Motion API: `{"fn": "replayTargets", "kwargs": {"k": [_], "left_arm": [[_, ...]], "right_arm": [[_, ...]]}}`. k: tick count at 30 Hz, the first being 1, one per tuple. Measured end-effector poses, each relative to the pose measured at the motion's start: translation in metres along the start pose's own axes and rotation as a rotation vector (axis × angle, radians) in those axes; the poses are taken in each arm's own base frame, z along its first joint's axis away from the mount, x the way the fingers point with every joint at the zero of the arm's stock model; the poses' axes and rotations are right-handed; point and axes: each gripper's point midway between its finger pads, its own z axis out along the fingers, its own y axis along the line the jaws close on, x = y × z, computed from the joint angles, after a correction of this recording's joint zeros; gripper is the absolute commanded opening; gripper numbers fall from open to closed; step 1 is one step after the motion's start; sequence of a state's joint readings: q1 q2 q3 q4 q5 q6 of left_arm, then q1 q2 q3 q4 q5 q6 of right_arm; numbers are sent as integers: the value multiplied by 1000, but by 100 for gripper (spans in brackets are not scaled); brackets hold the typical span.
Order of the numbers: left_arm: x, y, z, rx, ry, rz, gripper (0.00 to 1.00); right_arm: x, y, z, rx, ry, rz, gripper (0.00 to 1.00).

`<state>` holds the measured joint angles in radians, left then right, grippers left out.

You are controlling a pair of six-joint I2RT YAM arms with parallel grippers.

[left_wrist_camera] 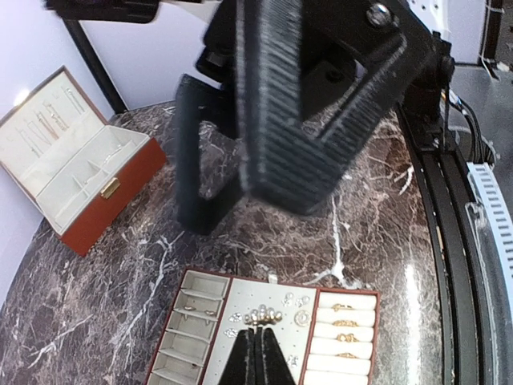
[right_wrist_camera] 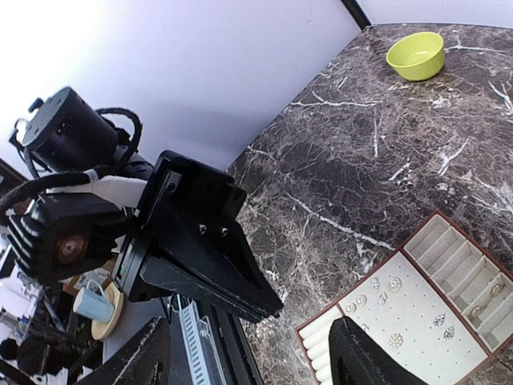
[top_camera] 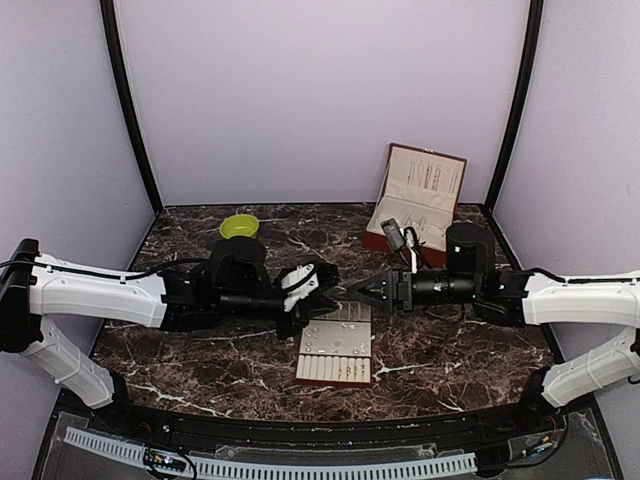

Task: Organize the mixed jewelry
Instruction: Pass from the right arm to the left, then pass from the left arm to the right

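Note:
My left gripper (left_wrist_camera: 258, 343) is shut on a small silvery beaded piece (left_wrist_camera: 265, 316) and holds it in the air over the beige slotted tray (left_wrist_camera: 264, 293). The piece can't be seen at the left fingertips in the right wrist view (right_wrist_camera: 268, 327). My right gripper (right_wrist_camera: 250, 357) is open and empty, its fingers (left_wrist_camera: 288, 112) spread and facing the left gripper's tip (top_camera: 325, 285) from close by (top_camera: 362, 290). On the tray lie silvery studs (left_wrist_camera: 303, 318), gold rings (left_wrist_camera: 345, 323) in the roll slots, and small pieces (left_wrist_camera: 192, 309) in the side compartments.
An open brown jewelry box (top_camera: 420, 200) with beige lining stands at the back right; it also shows in the left wrist view (left_wrist_camera: 88, 184). A lime-green bowl (top_camera: 239, 227) sits at the back left. The tray (top_camera: 337, 360) lies near the table's front edge.

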<state>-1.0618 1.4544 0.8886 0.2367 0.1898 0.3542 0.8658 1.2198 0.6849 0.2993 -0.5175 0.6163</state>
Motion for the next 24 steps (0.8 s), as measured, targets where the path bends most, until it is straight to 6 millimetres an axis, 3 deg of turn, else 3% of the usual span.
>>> {"fn": "replayTargets", "kwargs": {"k": [6, 12, 24], "left_arm": [[0, 20, -9, -58, -67, -127, 0], [4, 20, -12, -75, -113, -202, 0], [-14, 25, -25, -100, -203, -232, 0]], "right_arm": [[-12, -11, -1, 43, -96, 62, 69], [-17, -10, 8, 22, -126, 101, 63], [-3, -2, 37, -50, -54, 136, 37]]}}
